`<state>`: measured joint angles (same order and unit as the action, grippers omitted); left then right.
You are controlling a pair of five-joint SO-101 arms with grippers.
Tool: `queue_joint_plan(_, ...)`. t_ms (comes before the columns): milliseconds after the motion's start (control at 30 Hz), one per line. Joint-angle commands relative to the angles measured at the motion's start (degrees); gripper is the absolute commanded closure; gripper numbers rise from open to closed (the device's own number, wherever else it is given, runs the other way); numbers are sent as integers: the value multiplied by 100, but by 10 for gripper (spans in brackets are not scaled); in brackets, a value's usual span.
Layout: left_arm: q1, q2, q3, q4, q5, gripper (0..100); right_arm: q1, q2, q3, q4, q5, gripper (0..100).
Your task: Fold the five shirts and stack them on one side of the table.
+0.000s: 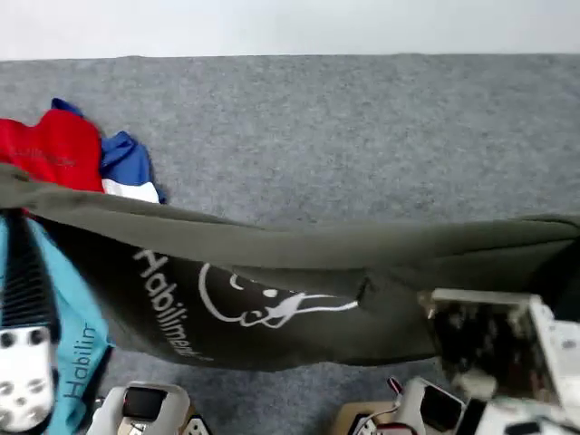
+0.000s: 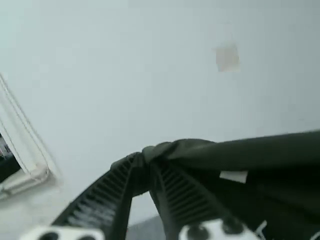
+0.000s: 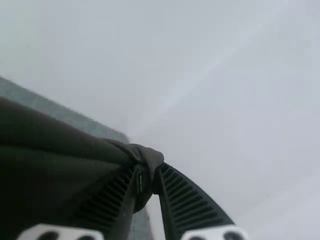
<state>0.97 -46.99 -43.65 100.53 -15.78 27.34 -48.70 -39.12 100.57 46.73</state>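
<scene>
Left gripper (image 2: 145, 159) and right gripper (image 3: 146, 167) are clamping the olive shirt (image 1: 272, 272) aloft. Red shirt (image 1: 54, 149) and teal shirt (image 1: 80, 358) are waiting, unfolded.

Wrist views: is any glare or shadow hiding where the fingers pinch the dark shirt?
Left wrist view: even light, no glare; the left gripper, fingers dark against a pale wall, is shut on a bunched edge of the dark shirt. Right wrist view: likewise, the right gripper pinches the cloth plainly. High view: flat light on the table, no glare.

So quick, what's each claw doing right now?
Left gripper: closed on the dark olive shirt.
Right gripper: closed on the same shirt.
</scene>
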Motion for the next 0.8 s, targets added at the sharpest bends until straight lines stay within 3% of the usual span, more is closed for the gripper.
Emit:
queue_joint_plan(0,-26,-510,1499,-9,-281,998,101,40,448,189,79,988)
queue_joint_plan(267,-53,-870,4189,-466,-527,998,-92,66,2224,13,53,988)
queue_joint_plan(600,-35,-862,8013,-3868,-527,998,-215,66,5257,-2185,44,988)
queue_joint_plan(767,-70,-466,9165,-5415,-730,998,-646,75,6523,-3407,53,988)
